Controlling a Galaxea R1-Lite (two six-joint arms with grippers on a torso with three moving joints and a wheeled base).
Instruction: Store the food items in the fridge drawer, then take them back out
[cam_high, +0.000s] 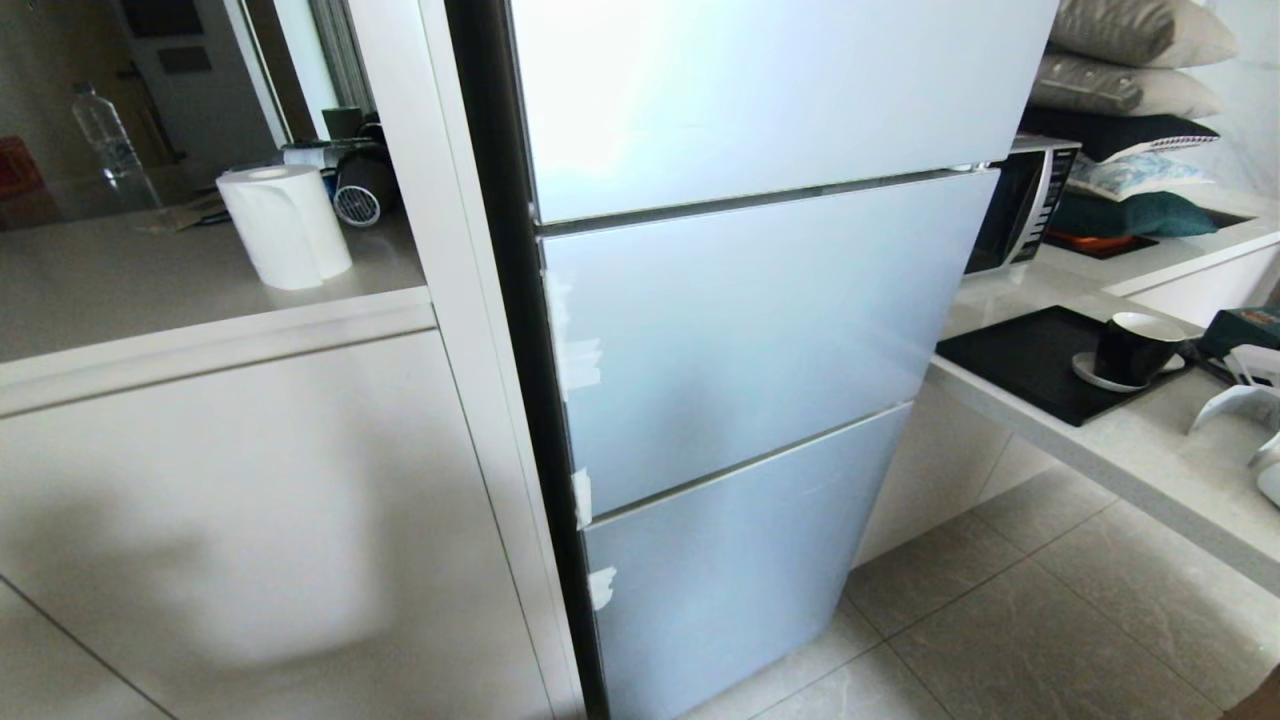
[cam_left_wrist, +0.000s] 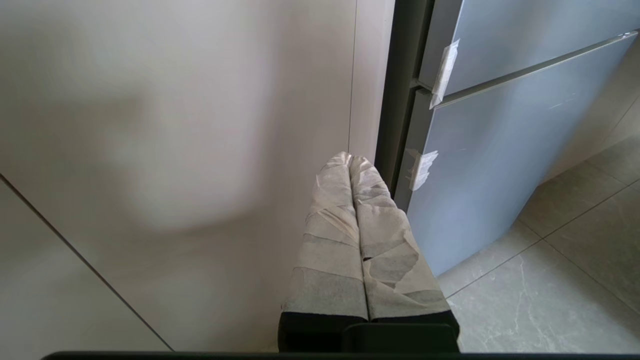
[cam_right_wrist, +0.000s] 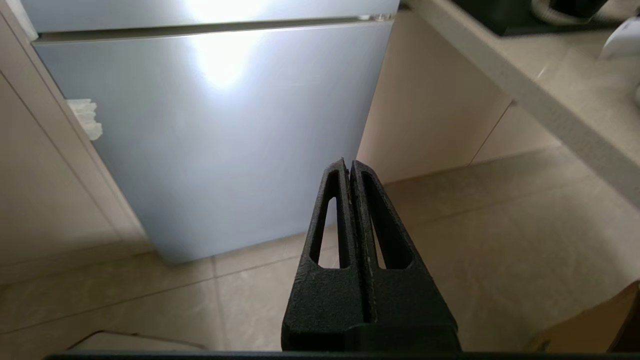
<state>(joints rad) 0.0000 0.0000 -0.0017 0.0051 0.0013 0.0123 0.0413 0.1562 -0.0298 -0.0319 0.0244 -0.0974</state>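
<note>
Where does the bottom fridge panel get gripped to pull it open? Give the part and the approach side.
Probably its top edge, from the front and above: the bottom panel is flat with no handle showing, and the seam there looks like the only lip. The right gripper, now shut, must open first.

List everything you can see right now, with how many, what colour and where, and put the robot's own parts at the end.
fridge: one, silver-blue, centre, three front panels all shut
tape tabs: several, white, along the panels' left edge
paper roll: one, white, on the left counter
water bottle: one, clear, behind the paper roll
microwave: one, silver and black, on the right counter
cushions: a stack, grey and teal, right of the microwave
mat: one, black, on the right counter
cup: one, black, on a saucer on the mat
left gripper: one, tape-wrapped, shut, empty
right gripper: one, black, shut, empty
</note>
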